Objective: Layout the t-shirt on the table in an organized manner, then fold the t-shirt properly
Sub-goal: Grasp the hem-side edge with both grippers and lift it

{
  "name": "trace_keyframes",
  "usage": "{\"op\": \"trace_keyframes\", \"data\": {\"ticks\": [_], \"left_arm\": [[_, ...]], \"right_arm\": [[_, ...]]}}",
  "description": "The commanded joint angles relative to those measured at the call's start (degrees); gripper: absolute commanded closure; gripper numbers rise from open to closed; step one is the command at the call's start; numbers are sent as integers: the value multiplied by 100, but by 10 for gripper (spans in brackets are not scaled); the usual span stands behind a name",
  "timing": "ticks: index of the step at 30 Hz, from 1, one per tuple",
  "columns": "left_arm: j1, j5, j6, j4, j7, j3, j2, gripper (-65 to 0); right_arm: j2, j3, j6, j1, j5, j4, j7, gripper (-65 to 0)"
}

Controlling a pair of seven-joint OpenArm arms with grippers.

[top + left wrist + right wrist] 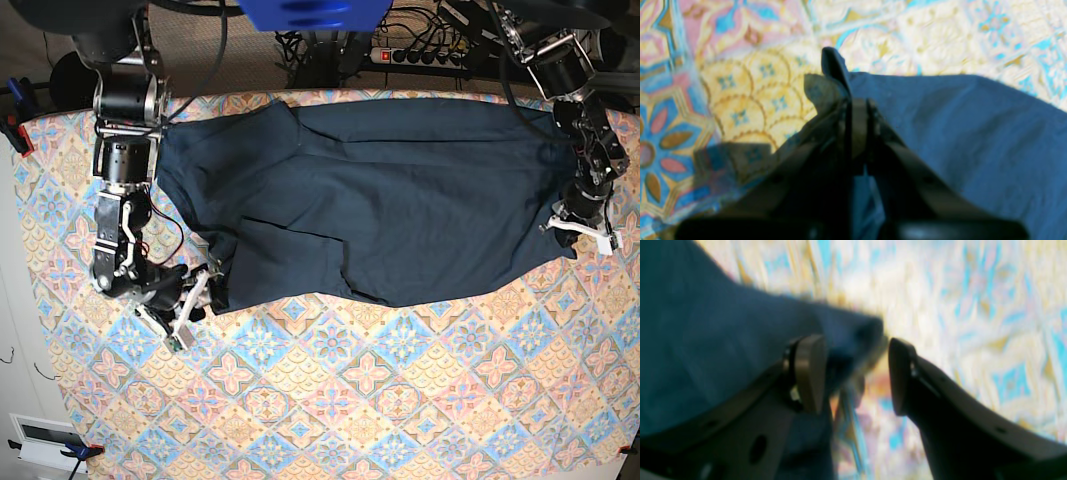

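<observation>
The dark navy t-shirt (400, 200) lies spread out across the far half of the patterned table (350, 400), with its lower edge rumpled at the left. My left gripper (580, 225) holds the shirt's right edge. In the left wrist view that gripper (858, 103) is shut on the t-shirt (957, 133), and a tip of cloth sticks up past the fingertips. My right gripper (195, 295) is at the shirt's lower left corner. In the right wrist view it (855, 340) stands open, and a blurred fold of the t-shirt (723, 340) lies loose between its fingers (810, 373).
Behind the table's far edge are a power strip and cables (420, 50). A red clamp (20, 135) grips the tablecloth at the left corner. A white box (45, 435) sits on the floor at the lower left.
</observation>
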Motion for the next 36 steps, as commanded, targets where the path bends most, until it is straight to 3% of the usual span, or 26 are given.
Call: {"op": "trace_keyframes", "data": {"ticks": [1,18,23,29,36], "left_arm": [[-98,-76,-39,110,-141,-19,-123,0],[-125,-76,-39,110,-141,-19,-123,0],[-125,-76,-39,110,-141,-19,-123,0],[-133,-85,-39,110,-141,-19,-123,0],[-142,-217,-39,269,-141,-19,-123,0]], "right_arm": [[63,8,12,182,60,-65,144,-296],[186,-396,12,481,60,-1217,1050,-276],[195,-423,12,481,60,-1287,1059,-200],[195,-423,12,481,60,-1287,1059,-2],[397,-62,12,481,104,-848,1041,-5]]}}
